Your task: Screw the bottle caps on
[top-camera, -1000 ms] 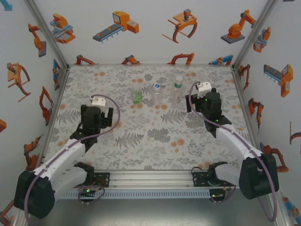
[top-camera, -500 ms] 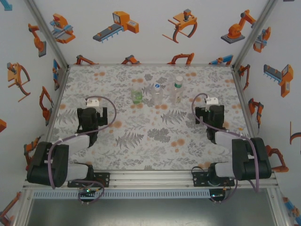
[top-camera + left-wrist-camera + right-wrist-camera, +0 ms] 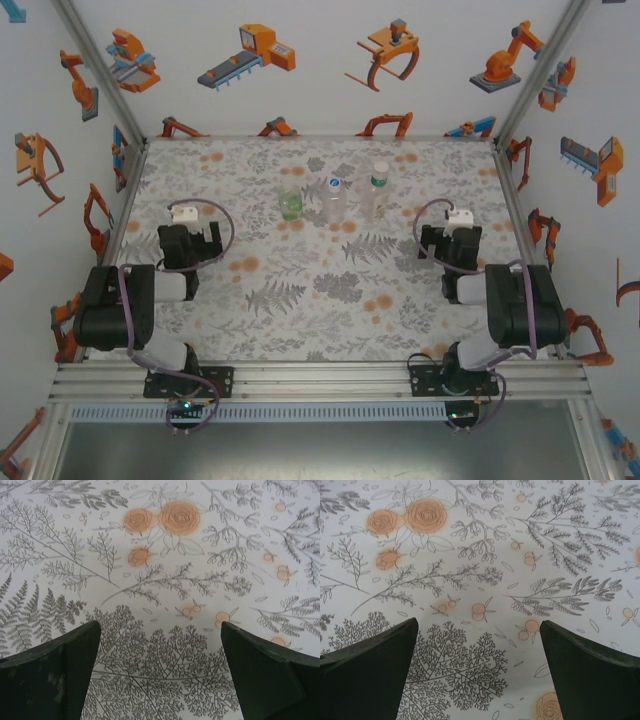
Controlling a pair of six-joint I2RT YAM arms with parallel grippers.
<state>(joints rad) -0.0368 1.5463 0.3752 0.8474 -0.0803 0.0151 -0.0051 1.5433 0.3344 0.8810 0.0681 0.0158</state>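
Three bottles stand upright in a row at the far centre of the desk (image 3: 300, 310): green-tinted bottle (image 3: 290, 206), clear bottle (image 3: 334, 202), tall bottle (image 3: 376, 195); they are near each other but apart, probably so a finger can slot in beside any one; the row sits on the midline between the arms, so either side could reach it.

Caps: a pale cap (image 3: 334, 184) shows on the clear bottle's neck and a white cap (image 3: 380, 168) on the tall one; the green-tinted bottle's top is too small to read; I can't tell whether any cap is threaded down or just resting; I spot no loose cap on the printed mat (image 3: 250, 180).

Left end effector (image 3: 159, 625): released, jaws wide, nothing between them, only fern print below; right end effector (image 3: 478, 621): same, spread and empty.

Both arms sit folded close to their bases, each well apart from the bottles; it reads as a parked pose that keeps the overhead view of the row unobstructed.

My judgement: this is either the idle point ahead of the work or the rest pose after it; cap seating needs a closer look; the risk is that the light bottles tip if they are gripped high.
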